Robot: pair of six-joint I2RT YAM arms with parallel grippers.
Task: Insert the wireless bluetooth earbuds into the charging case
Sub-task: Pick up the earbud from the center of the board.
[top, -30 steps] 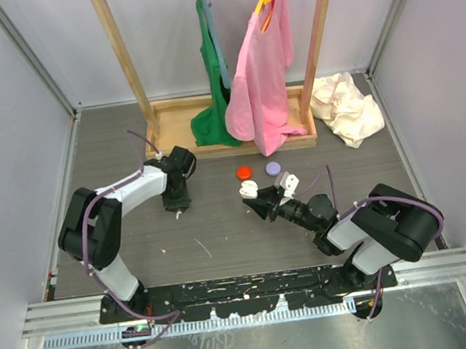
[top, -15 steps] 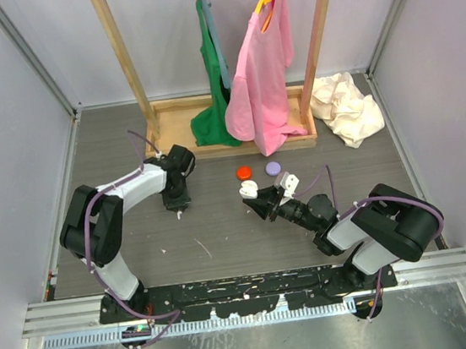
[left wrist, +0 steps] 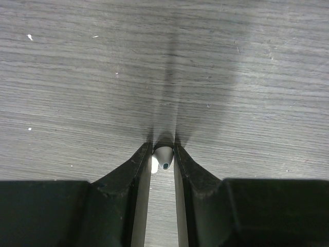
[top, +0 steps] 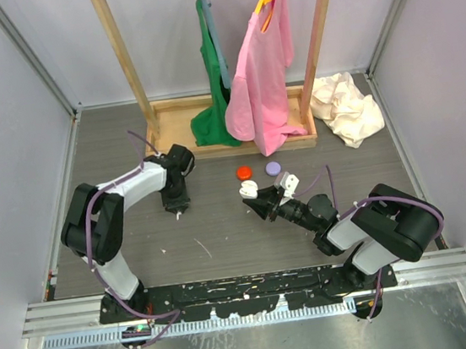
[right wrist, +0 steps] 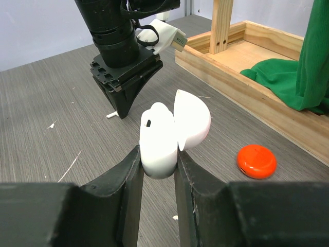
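- Top view: left fingers (top: 177, 207) point straight down at the worktop (top: 224, 244), tips nearly together over a small white earbud (top: 176, 216) that lies on the surface. The left arm reaches forward and bends inward.
- Right fingers (top: 256, 202) grip a white case (top: 249, 190) held above the worktop. The right arm lies low, stretched toward the middle. A red cap (top: 243, 172) and a purple cap (top: 273, 169) lie just beyond the case.
- Left wrist: the left fingers (left wrist: 145, 154) are narrowly parted and stand around the earbud (left wrist: 164, 154) at the tips. Grey rounded end faces the camera, with a dark spot on it; a white stem shows at its left. The tips are at the worktop (left wrist: 77, 77).
- Right wrist: the right fingers (right wrist: 134, 163) are pressed on the lower body of the case (right wrist: 157, 141), which sits upright. Its lid is hinged open to the right.
- Beyond it the left fingers (right wrist: 122, 105) stand vertical with the earbud (right wrist: 110, 115) at their tip, well apart from the case. The red cap (right wrist: 256, 161) lies to the right, near the wooden rack (right wrist: 231, 77).
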